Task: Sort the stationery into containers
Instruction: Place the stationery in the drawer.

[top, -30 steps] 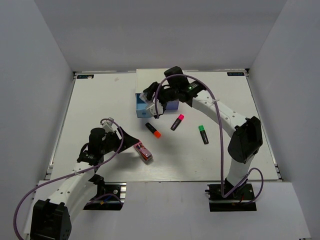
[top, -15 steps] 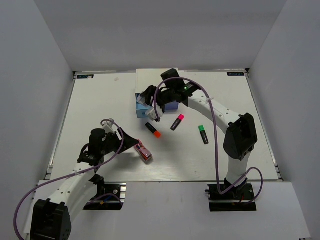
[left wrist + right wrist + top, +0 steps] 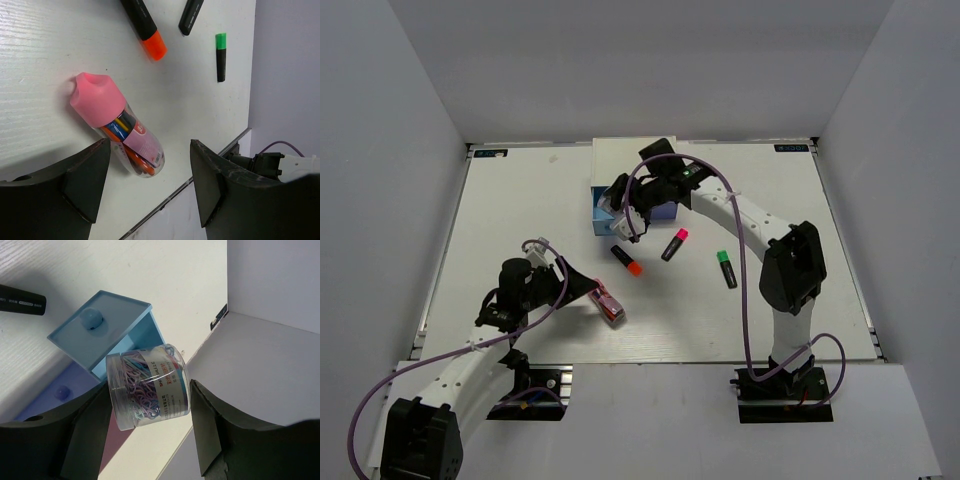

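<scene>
I see my right end effector (image 3: 150, 402) clamping a clear jar (image 3: 148, 385) of pastel clips; left end effector (image 3: 149, 147) open.

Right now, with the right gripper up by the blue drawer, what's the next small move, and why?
Probably lower the right gripper a little and release the clear tub of paper clips into the blue drawer. The tub is held in that gripper, and the drawer stands pulled out just beneath; its inside is hidden behind the tub, so go slowly.
</scene>
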